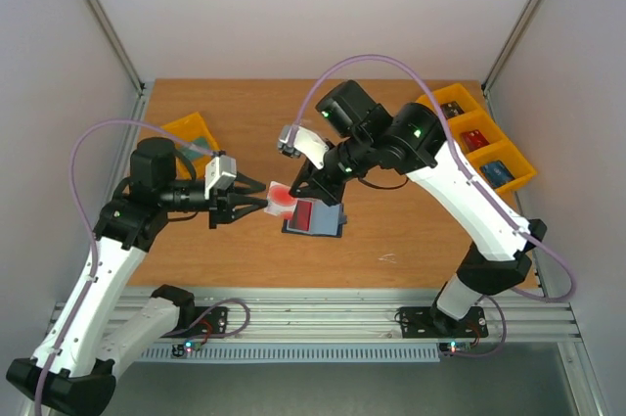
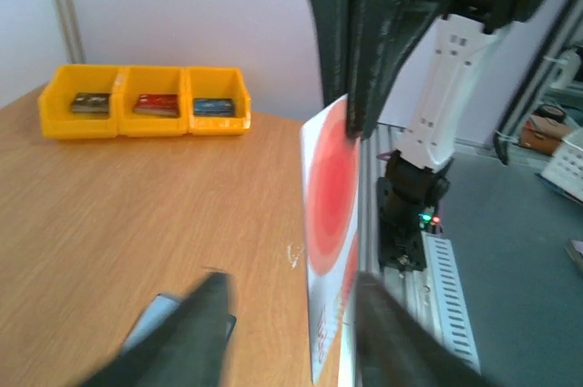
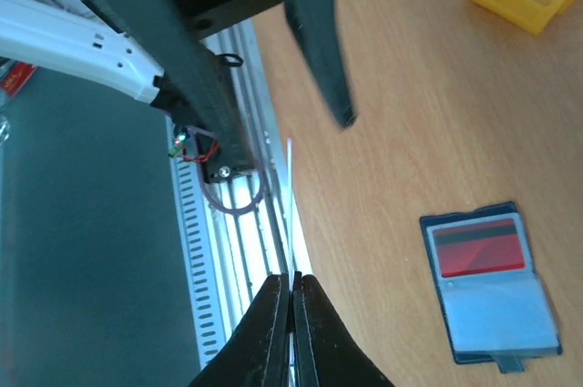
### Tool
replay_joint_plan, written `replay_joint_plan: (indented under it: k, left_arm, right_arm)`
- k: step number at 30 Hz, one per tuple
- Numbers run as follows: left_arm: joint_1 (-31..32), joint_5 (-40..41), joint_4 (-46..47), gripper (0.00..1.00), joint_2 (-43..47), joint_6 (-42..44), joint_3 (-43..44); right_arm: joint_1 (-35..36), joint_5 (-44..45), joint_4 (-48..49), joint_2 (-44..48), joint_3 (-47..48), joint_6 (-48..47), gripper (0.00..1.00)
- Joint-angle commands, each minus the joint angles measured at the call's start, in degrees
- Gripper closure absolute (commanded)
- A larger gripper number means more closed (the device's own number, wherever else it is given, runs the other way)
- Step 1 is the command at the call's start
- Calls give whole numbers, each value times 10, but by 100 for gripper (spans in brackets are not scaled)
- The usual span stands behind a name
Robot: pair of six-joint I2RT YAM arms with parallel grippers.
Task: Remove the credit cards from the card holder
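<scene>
Right fingers (image 3: 270,332) pinch the white-and-red card (image 2: 328,196) by its edge. Left fingers (image 2: 182,341) stand narrowly apart with the card upright between them. The open holder (image 3: 492,314) lies on the tabletop (image 3: 410,132) below.

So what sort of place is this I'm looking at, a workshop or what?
Probably a robotics lab test cell rather than a workshop: a left arm and right arm bolted to an aluminium rail at a wooden table, boxed in by plain white panels, with yellow bins.
</scene>
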State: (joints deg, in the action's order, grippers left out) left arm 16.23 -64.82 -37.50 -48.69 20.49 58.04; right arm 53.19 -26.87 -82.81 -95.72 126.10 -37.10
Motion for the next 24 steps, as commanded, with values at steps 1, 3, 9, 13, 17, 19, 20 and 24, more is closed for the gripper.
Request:
replay_joint_plan:
  k: [1,3,9,13,17,19,20,24]
  left_arm:
    - [2,96,137,6,21,-110,-33]
    - [2,143,178,1,28,-170,-50]
    - [0,374,237,1,47,-305,-122]
    - [-5,488,243,1,62,-350,-166]
    - [-16,572,235,1,84,-374,-211]
    - [-24,592,240,1,91,-384,-235]
    - [-29,598,242,1,95,-393,-244]
    - [-51,613,260,1,97,-416,-270]
  right_arm:
    - [-39,19,56,58,-50,34,99]
    - [-79,11,89,87,-90,65,99]
    - [-249,19,197,171,-219,210,99]
    - [-317,20,243,188,-262,284,99]
    - [-368,61,308,208,-314,360,99]
    - [-400,73,341,216,-342,404,99]
    - [-417,77,358,219,-360,425,99]
    - [-483,80,426,212,-403,491,99]
